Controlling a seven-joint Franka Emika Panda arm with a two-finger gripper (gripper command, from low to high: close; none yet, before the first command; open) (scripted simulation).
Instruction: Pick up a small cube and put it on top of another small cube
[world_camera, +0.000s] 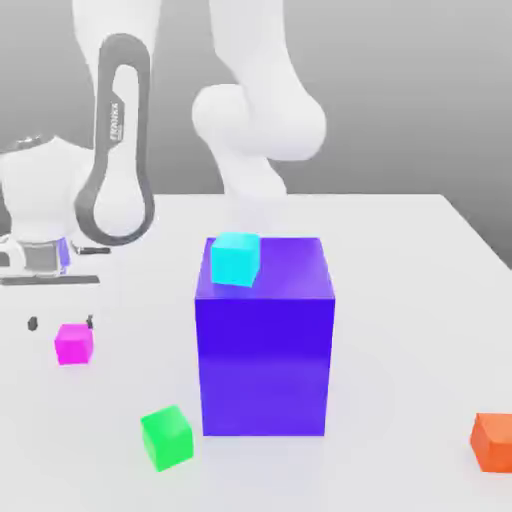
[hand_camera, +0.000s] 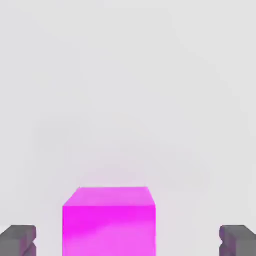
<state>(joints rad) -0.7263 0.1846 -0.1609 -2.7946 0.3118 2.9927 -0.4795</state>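
With its claw (hand_camera: 128, 242) spread wide, a dark fingertip (hand_camera: 19, 240) either side of the small bright magenta-pink cube (world_camera: 74, 343) sitting on the white table (world_camera: 420, 300), the arm is wanting to sink squarely before closing, then carry it to the nearby small bright green cube (world_camera: 167, 437).

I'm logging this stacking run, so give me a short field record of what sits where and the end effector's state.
surface: white table
pick target: magenta cube, on table, between the fingertips
end effector, open, nothing held
stack base: green cube, on table, top bare
blue block: large, mid-table
cyan cube: on top of the blue block
orange cube: on table, exterior view's right
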